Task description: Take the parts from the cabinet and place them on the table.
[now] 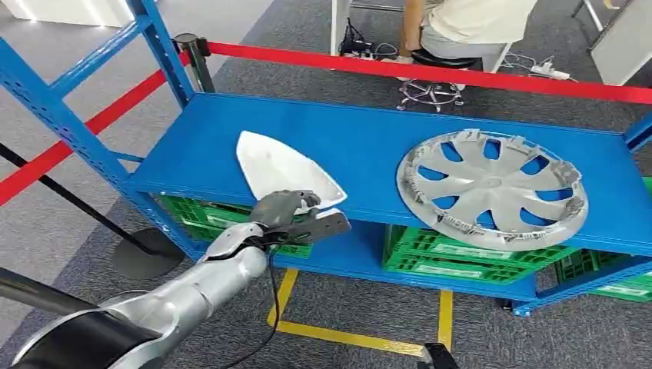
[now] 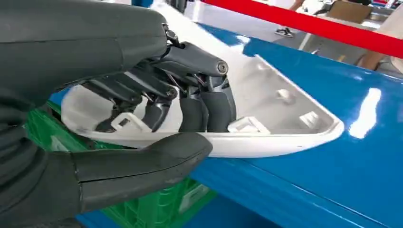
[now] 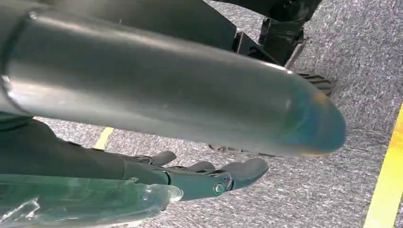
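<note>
Closest to me, the left robot hand [image 2: 157,114] has its dark fingers [image 2: 204,107] curled inside the hollow of the white triangular shell part [image 2: 280,109], with the thick thumb [image 2: 142,161] under the rim, so it pinches the near corner of that part. In the head view the same left robot hand [image 1: 296,215] is at the front edge of the blue shelf [image 1: 361,131], and the white part [image 1: 281,165] lies there with its near corner over the edge. I judge the step as the pick-up of the first part: the grip looks made, but the part is not yet lifted. The next move calls for raising it a little and drawing it back toward the robot, keeping it level so that the shallow rim does not slip out. The right robot hand [image 3: 209,178] hangs low over the grey carpet with fingers loosely spread and nothing in it. Further right on the shelf, well apart, lies the silver wheel cover [image 1: 492,188], also slightly over the front edge. Green crates [image 1: 461,257] stand below. Blue uprights [image 1: 61,115] are at the left, a red barrier tape [image 1: 461,77] behind. Room is open toward the front.
</note>
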